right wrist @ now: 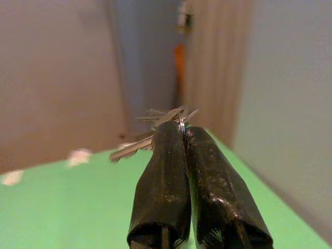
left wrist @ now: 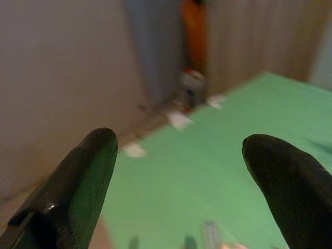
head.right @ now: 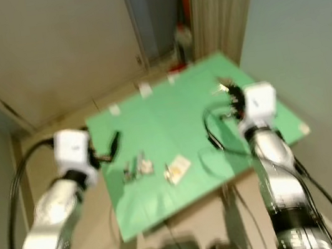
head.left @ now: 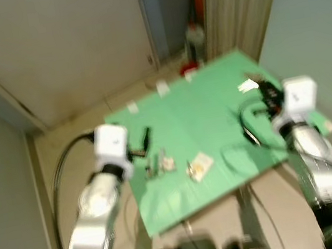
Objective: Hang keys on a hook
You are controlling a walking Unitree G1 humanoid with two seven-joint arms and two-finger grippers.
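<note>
Green table (head.right: 172, 123), tilted across a blurred frame, stood on a pale floor before a beige wall. Left gripper (head.right: 115, 142) hovered over the table's left edge, its dark fingers pointing inward; they were spread wide. Right gripper (head.right: 232, 96) sat over the table's far right part, with pale keys (head.right: 218, 88) at its tip. Small metal pieces (head.right: 133, 167) and a tan tag (head.right: 178, 168) lay near the front edge. White tape bits (head.right: 145, 90) marked the far edge. A bottle (head.right: 182, 36) stood beyond, beside a curtain (head.right: 220, 8).
</note>
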